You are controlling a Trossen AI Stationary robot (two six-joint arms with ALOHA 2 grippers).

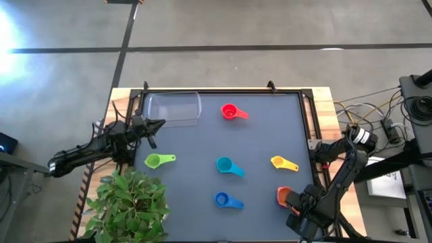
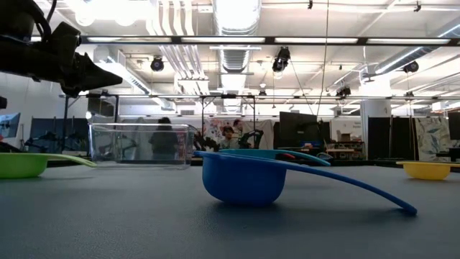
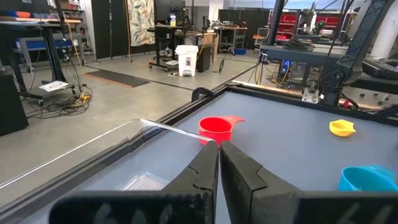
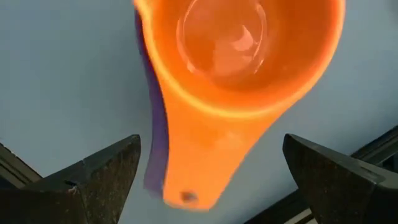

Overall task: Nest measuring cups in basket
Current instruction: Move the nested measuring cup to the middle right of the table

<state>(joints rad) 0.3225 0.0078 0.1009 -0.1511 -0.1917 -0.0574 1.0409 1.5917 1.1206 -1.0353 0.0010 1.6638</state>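
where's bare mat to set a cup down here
Free: the middle strip between the clear plastic basket, red cup, green cup and teal cup. Crowded: the corner where the right end effector straddles the orange cup.

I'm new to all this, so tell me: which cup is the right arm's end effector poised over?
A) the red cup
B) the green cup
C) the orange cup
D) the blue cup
C: the right wrist view looks straight down on the orange cup, whose handle lies between the open fingers of the right end effector.
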